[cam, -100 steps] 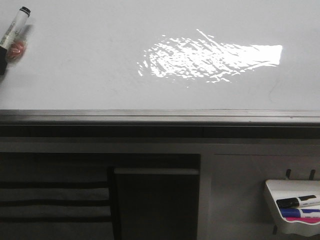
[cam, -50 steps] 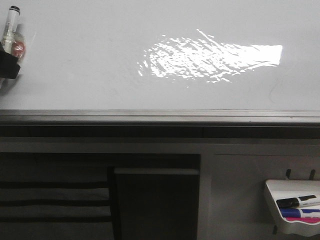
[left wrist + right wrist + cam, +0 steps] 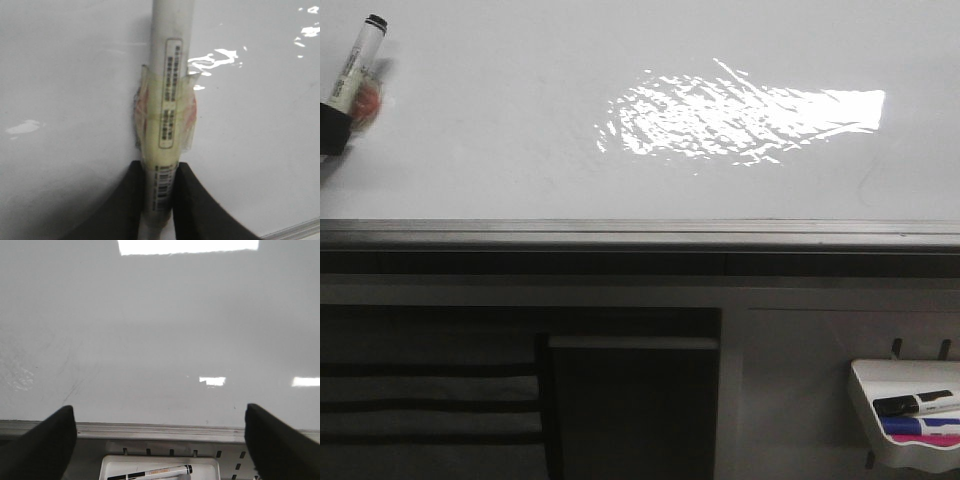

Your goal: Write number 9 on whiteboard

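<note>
The whiteboard [image 3: 520, 140] fills the upper part of the front view, glossy grey-white with a glare patch and a silver edge strip [image 3: 640, 232]. My left gripper [image 3: 332, 128] is at the far left edge, shut on a white marker [image 3: 358, 62] wrapped in yellowish tape. The marker's black end points up over the board. In the left wrist view the two black fingers [image 3: 125, 205] clamp the marker barrel [image 3: 167, 120] over the board. No number 9 shows on the board. My right gripper [image 3: 160, 440] is open and empty above the board's edge strip [image 3: 160, 430].
A small white marker tray [image 3: 910, 420] hangs at the lower right below the board and holds a black-capped marker [image 3: 917, 403] and coloured ones. The same tray [image 3: 160, 469] shows under my right gripper. Dark shelving sits below the board edge.
The left gripper and marker have shifted slightly at the board's left edge, up and then back, and the marker leans right again. Nothing else has moved.
</note>
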